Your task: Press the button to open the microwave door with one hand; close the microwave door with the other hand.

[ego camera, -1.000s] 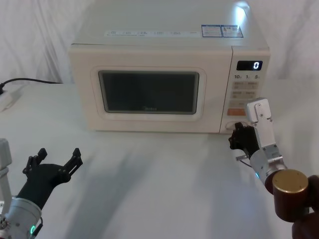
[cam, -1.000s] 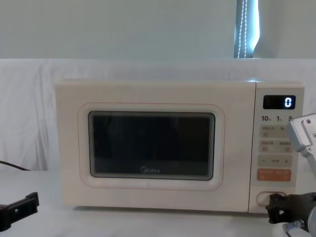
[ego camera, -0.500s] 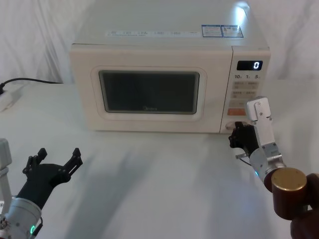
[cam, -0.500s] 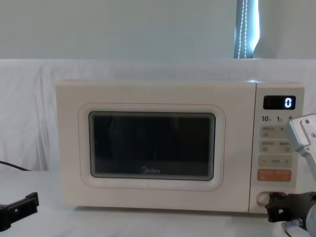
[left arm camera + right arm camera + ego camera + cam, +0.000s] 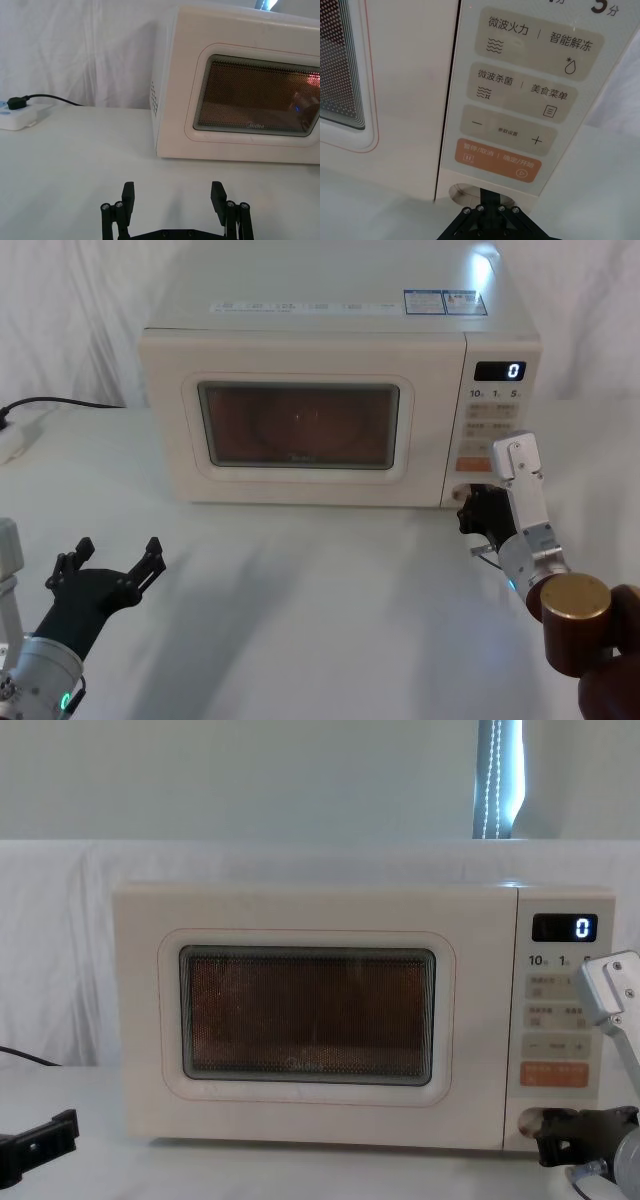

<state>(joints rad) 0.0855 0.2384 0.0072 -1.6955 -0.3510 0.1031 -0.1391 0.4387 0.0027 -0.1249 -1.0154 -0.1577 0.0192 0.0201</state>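
Note:
The cream microwave door (image 5: 300,425) with its mesh window looks flush with the body, and the window glows orange from inside; it also shows as the door (image 5: 305,1015) in the chest view. My right gripper (image 5: 470,508) is shut, its tip pushed against the button (image 5: 462,191) in the recess under the orange key (image 5: 495,160). In the right wrist view the joined fingertips (image 5: 488,206) cover part of that button. From the chest, the right gripper (image 5: 545,1135) sits at the panel's lower edge. My left gripper (image 5: 108,565) hovers open over the table, front left, well clear of the microwave.
A white power strip with a black cable (image 5: 15,435) lies at the far left of the white cloth-covered table. The display (image 5: 500,371) reads 0. Open tabletop lies between my left gripper (image 5: 172,197) and the microwave front.
The microwave window has lit up orange; it was dark before. My right gripper has edged slightly forward into the button recess. The left arm has not moved.

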